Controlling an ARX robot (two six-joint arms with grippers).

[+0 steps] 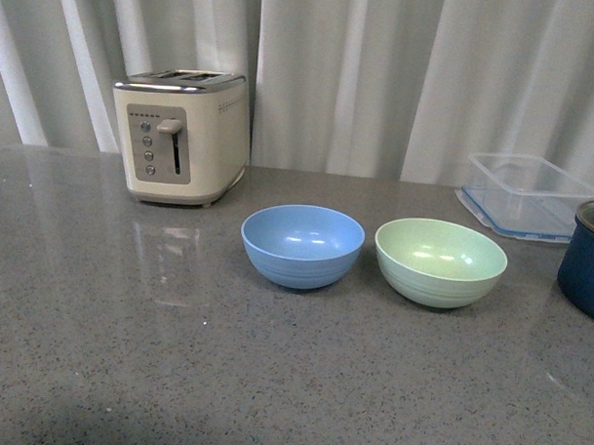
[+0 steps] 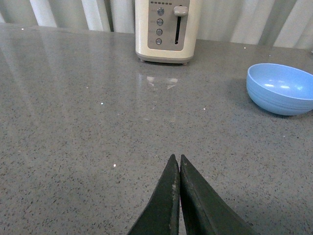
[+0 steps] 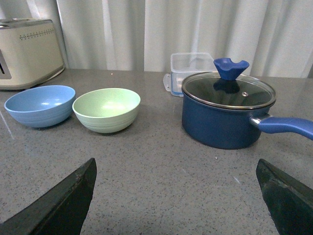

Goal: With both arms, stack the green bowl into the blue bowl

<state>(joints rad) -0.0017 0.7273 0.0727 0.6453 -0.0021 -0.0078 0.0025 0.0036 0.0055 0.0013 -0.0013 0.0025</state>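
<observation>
Matte bowls (image 1: pixel 302 244); glossy speckled countertop (image 1: pixel 175 374).

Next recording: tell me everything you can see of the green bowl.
The green bowl is pale mint, round, matte and faintly speckled, plastic-looking, with faint ridges low on its wall. It is empty and stands upright on the grey countertop, apart by a narrow gap from the blue bowl on its left, with the dark blue pot further right. Only the countertop touches it.

In the front view you see only part of the pot (image 1: pixel 587 260). Ahead of the left hand (image 2: pixel 177 159), the toaster (image 2: pixel 166 29) and the blue bowl (image 2: pixel 281 88) are cut off.
</observation>
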